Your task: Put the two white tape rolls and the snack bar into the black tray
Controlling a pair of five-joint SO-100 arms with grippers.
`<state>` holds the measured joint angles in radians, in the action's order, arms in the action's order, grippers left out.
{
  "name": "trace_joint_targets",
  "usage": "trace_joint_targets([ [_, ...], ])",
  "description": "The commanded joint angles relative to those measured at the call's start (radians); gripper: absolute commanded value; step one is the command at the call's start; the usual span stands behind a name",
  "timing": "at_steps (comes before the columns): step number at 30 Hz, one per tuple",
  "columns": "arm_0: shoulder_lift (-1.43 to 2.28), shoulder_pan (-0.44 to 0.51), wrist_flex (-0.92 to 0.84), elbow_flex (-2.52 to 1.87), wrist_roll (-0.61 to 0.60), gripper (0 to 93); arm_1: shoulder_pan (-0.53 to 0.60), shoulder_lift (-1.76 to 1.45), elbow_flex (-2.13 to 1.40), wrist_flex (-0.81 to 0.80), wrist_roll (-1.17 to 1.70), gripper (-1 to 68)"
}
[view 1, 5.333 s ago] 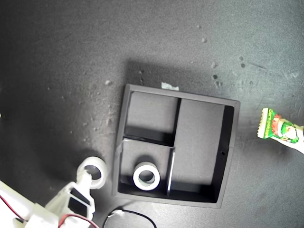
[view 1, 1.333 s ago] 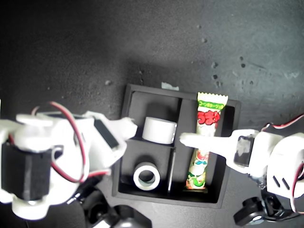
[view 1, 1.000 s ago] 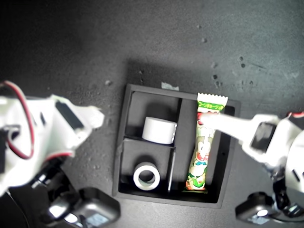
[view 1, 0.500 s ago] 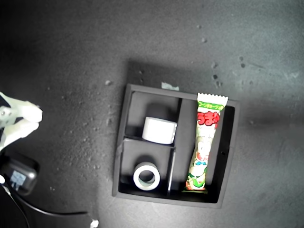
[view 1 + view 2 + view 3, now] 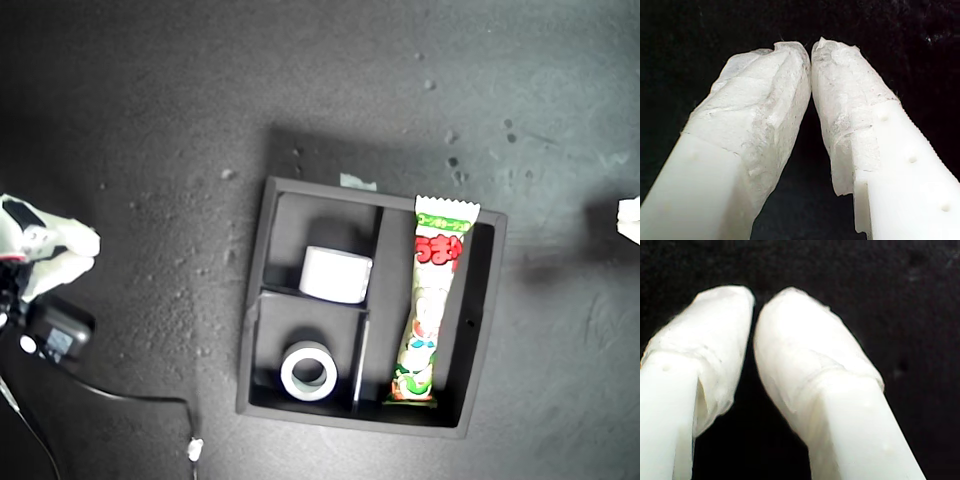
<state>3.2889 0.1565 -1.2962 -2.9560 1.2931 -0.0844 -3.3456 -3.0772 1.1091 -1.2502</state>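
My first gripper (image 5: 811, 50) has its two tape-wrapped fingers (image 5: 760, 110) pressed tip to tip with nothing between them, dark tabletop behind. My second gripper (image 5: 754, 307) is likewise closed and empty, its rounded fingertips (image 5: 800, 340) nearly meeting over plain black surface. Neither wrist view shows anything that ties its arm to an arm in the exterior view.

In the exterior view, one white gripper (image 5: 60, 255) reaches in from that view's left edge, well apart from the tray, with a small black block (image 5: 58, 335) just below it and a thin black cable (image 5: 120, 400) trailing across the tabletop (image 5: 150, 120). A scrap of white arm (image 5: 630, 220) shows at the exterior view's right edge.

The black tray (image 5: 485, 330) sits near the middle of the exterior view. In its small section nearer the top of that view, one white tape roll (image 5: 335, 274) stands on its side as a short cylinder, resting against the divider. In the small section below it, the other white tape roll (image 5: 309, 370) lies flat, its dark centre hole facing up. The snack bar (image 5: 432, 300) lies lengthwise in the long section on the exterior view's right, its upper crimped end overlapping the tray's far wall. A small pale scrap (image 5: 357, 181) lies just outside that wall.
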Motion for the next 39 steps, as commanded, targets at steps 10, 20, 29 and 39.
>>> trace_joint_targets([
  [10,0.097,0.012,0.064,-0.183,-0.040,0.0,-0.008,-0.005,-0.048,0.081,0.169,-0.2],
  [20,0.097,0.005,-0.072,-0.183,-0.046,0.2,-0.127,-0.005,-0.048,0.230,0.225,0.0],
  [29,0.097,0.005,-0.095,-0.183,0.031,0.2,-0.035,-0.005,-0.048,0.230,0.218,0.0],
  [39,0.097,0.005,-0.095,-0.183,0.031,0.2,-0.029,-0.005,-0.048,0.230,0.216,0.0],
])
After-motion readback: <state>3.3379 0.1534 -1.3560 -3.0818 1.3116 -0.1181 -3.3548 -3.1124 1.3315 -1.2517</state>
